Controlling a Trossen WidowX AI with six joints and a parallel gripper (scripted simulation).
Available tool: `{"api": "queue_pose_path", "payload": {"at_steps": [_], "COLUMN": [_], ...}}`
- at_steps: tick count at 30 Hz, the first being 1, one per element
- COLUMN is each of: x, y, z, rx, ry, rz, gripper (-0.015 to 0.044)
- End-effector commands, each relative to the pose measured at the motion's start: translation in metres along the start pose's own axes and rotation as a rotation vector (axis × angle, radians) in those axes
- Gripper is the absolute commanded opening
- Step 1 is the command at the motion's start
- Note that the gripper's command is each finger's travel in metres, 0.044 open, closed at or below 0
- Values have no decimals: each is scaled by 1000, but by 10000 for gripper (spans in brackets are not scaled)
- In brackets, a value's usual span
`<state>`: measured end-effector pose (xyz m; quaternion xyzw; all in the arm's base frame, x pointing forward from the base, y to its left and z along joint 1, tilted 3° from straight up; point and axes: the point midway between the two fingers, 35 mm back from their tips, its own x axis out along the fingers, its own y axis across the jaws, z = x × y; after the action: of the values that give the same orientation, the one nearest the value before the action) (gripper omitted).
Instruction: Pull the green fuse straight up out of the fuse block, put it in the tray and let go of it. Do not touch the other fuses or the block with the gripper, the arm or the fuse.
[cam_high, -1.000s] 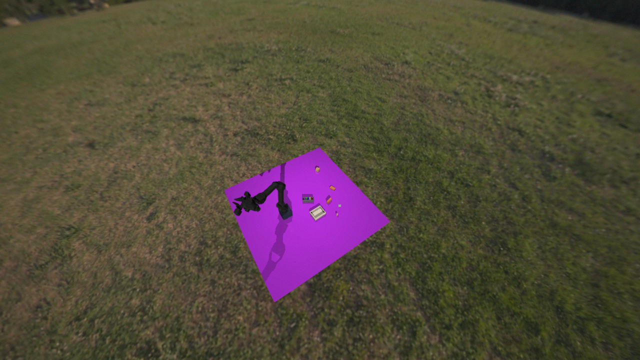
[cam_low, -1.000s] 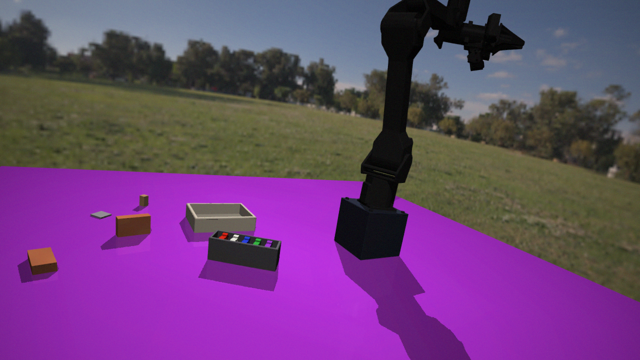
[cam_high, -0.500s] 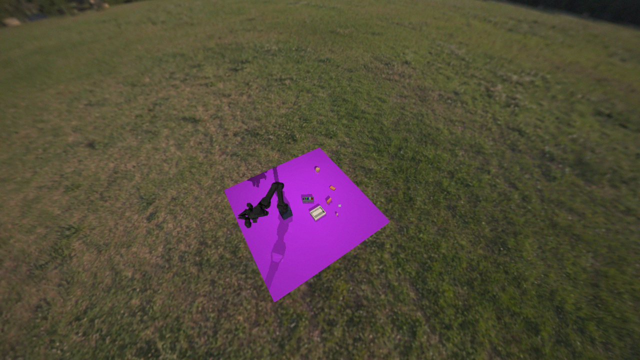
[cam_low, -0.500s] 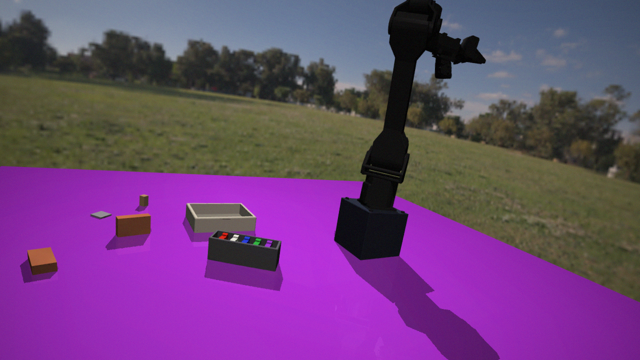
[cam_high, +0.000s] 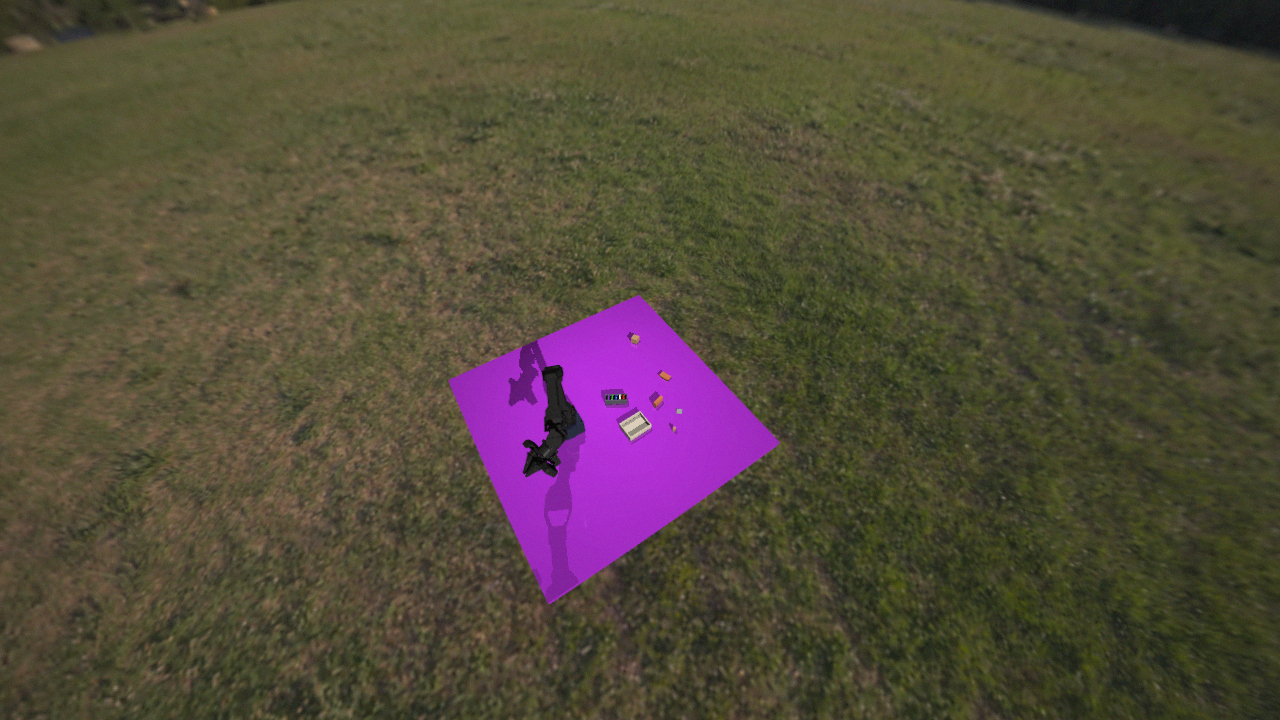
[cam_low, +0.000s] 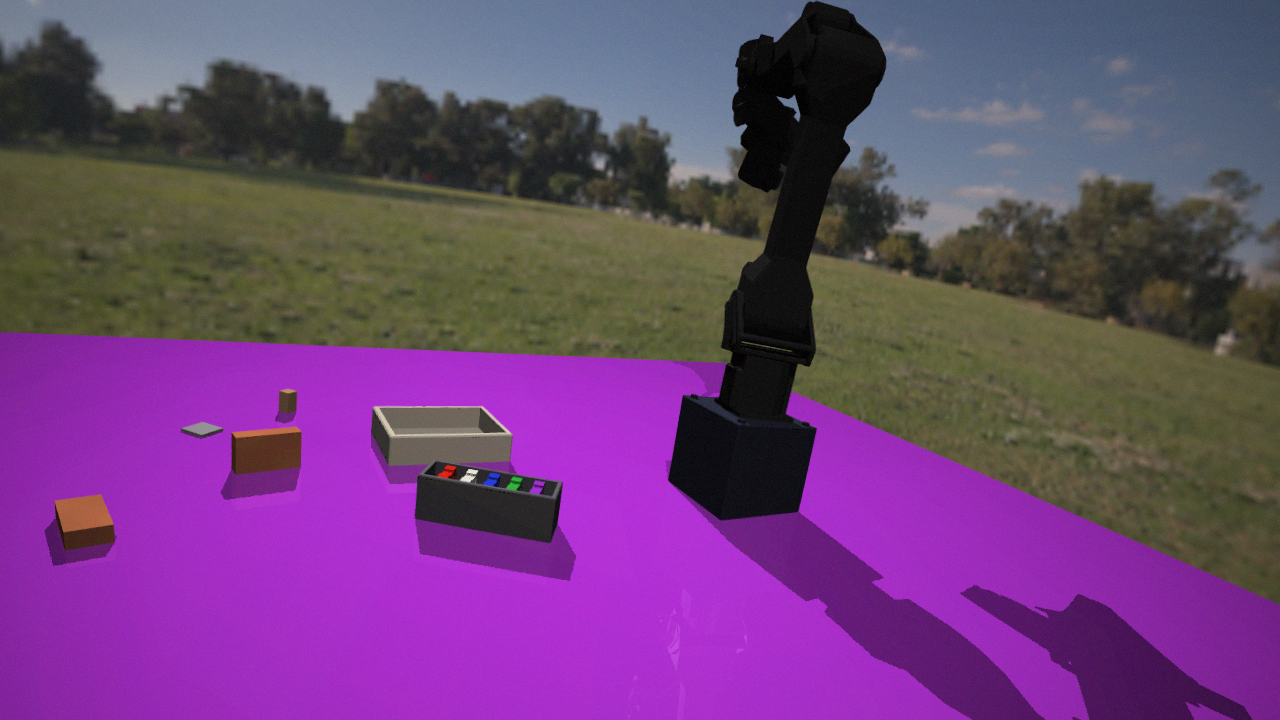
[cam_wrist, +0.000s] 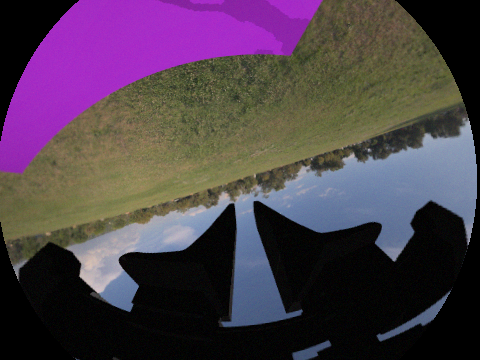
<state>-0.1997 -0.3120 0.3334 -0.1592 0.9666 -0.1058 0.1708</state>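
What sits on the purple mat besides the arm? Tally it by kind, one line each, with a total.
Fuses in the fuse block: 5 (red, white, blue, green fuse, purple)
Fuse block: 1
Tray: 1
Orange-brown blocks: 4 ()
Flat grey tile: 1
Total: 12

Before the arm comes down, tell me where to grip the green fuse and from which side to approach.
Grip the green fuse by its exposed top, coming straight down from above. Only its top shows above the fuse block, and the blue fuse and purple fuse sit close on either side, so the gripper, now narrow, empty and high, probably fits best closing across the row, not along it.
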Motion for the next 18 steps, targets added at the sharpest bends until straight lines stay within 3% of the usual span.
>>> {"api": "queue_pose_path", "payload": {"at_steps": [1, 10, 18], "x": [-24, -119, -227], "y": [-36, -94, -90], "z": [46, 163, 260], "rx": [-1, -34, -122], "ry": [-115, -433, -733], "rz": [-136, -407, -556], "gripper": [74, 74, 74]}}
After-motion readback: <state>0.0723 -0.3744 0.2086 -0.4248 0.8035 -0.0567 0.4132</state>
